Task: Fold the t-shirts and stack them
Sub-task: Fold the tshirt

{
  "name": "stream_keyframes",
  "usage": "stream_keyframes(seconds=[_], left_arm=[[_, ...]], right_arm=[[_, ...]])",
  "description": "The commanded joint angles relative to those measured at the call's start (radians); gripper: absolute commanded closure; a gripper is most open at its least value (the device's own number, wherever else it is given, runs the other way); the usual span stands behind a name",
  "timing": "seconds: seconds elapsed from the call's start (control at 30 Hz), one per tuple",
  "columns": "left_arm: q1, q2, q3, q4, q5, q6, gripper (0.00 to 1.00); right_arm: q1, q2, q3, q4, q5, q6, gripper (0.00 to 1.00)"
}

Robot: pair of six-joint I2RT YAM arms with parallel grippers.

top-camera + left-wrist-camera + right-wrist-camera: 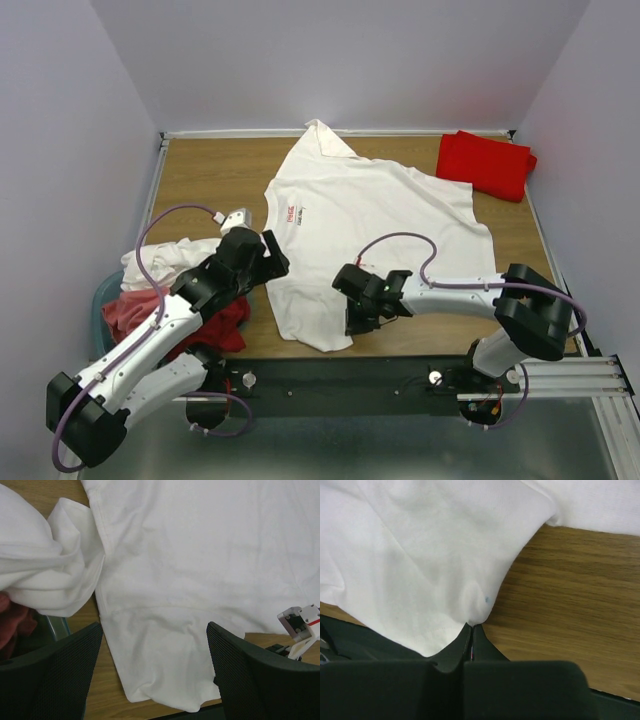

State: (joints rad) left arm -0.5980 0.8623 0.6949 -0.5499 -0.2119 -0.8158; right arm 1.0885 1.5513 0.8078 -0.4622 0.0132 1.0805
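Observation:
A white t-shirt (370,220) with a small red print (292,213) lies spread on the wooden table. My right gripper (356,312) is shut on its near hem, and the right wrist view shows the cloth (420,555) pinched at the closed fingertips (473,626). My left gripper (270,258) is open at the shirt's left edge. In the left wrist view its fingers (55,675) stand wide apart over the shirt's lower left corner (165,650), holding nothing. A folded red t-shirt (487,162) lies at the back right.
A pale blue tub (105,295) at the left edge holds crumpled white (165,258) and pink-red shirts (135,310). The white bundle (45,575) shows beside my left fingers. Walls close in the table on three sides.

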Motion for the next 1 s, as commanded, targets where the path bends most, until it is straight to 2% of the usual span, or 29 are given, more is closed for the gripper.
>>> stream_keyframes(seconds=[0.0, 0.2, 0.37, 0.7, 0.83, 0.97], left_arm=[[-0.055, -0.005, -0.008, -0.010, -0.033, -0.019, 0.08], [-0.147, 0.011, -0.028, -0.016, -0.050, -0.063, 0.09], [-0.187, -0.003, -0.052, -0.007, -0.038, -0.077, 0.09], [-0.305, 0.004, -0.130, 0.083, 0.060, -0.102, 0.12], [-0.327, 0.023, -0.185, 0.195, 0.141, -0.112, 0.14], [-0.329, 0.075, -0.206, 0.245, 0.160, -0.115, 0.14]], right_arm=[[0.002, -0.032, 0.070, -0.075, 0.063, 0.007, 1.00], [-0.119, -0.108, 0.125, -0.101, 0.106, -0.028, 0.99], [-0.231, -0.073, 0.186, -0.101, 0.120, -0.089, 1.00], [-0.315, 0.041, 0.284, -0.095, 0.146, -0.145, 1.00], [-0.341, 0.078, 0.349, -0.092, 0.139, -0.159, 0.99], [-0.351, 0.118, 0.383, -0.089, 0.125, -0.168, 0.99]])
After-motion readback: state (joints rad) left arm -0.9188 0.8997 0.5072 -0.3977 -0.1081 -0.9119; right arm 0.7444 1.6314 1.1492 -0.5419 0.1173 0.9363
